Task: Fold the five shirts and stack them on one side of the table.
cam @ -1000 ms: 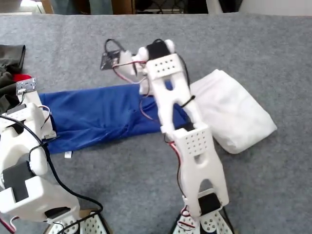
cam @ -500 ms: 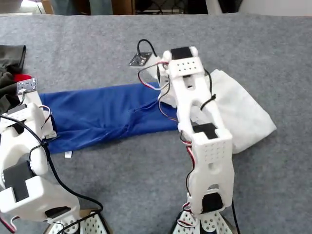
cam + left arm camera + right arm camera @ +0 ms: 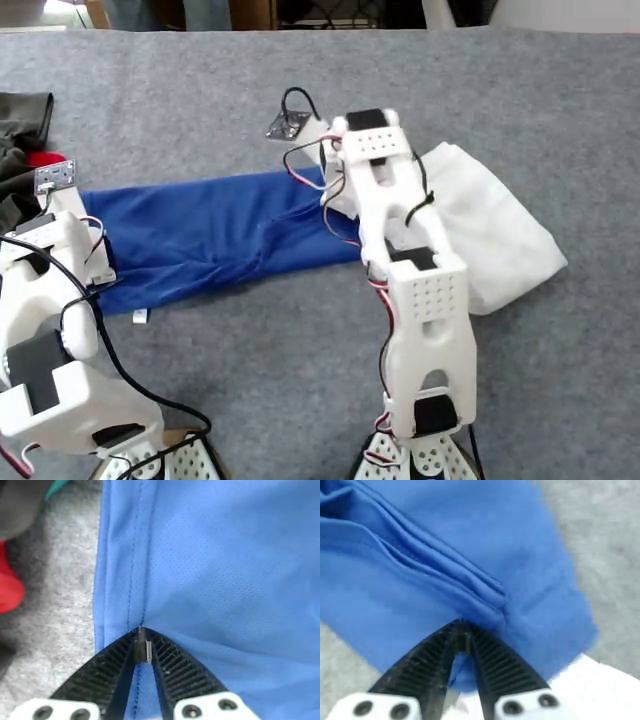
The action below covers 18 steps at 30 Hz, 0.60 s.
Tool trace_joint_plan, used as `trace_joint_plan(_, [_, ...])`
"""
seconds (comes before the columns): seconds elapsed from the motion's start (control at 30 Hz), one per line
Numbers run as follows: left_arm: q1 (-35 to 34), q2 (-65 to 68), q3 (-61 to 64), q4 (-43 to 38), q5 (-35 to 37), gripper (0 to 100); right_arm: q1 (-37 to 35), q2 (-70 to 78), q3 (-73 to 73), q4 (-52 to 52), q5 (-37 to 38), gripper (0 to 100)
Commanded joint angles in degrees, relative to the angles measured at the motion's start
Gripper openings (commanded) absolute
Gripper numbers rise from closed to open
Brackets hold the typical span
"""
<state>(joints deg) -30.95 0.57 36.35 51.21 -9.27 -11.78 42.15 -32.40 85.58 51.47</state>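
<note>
The blue shirt (image 3: 210, 235) lies stretched across the centre-left of the high view. The left gripper (image 3: 142, 647) is clenched on its left end. The right gripper (image 3: 462, 632) pinches its right end, just beside the white shirt (image 3: 490, 235), which is folded at centre-right.

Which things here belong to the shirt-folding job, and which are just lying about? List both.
Job:
- blue shirt, pinched at opposite ends by the left gripper and right gripper
- white folded shirt beside it
- dark garment and red garment heaped at the table edge, probably waiting shirts

Lying about:
- grey mat covering the table
- wooden furniture behind the table
</note>
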Motion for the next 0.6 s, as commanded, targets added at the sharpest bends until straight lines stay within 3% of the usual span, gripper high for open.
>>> trace_joint_plan(0.0, [-1.1, -0.2, -1.2, 0.6, 0.3, 3, -1.1, -8.0, -7.3, 6.4, -0.4, 1.5])
trace_joint_plan(0.17, [-1.1, -0.2, -1.2, 0.6, 0.3, 3, -7.9, -9.9, -7.9, 10.2, -4.5, 1.5])
trace_joint_plan(0.37, [-1.1, -0.1, -1.2, 0.6, 0.6, 3, -16.6, -3.3, -4.6, 1.7, -10.9, 1.5])
trace_joint_plan(0.57, [-1.0, 0.1, -1.2, 0.6, 0.4, 3, -20.1, 7.5, -5.1, -4.0, -13.0, 1.5])
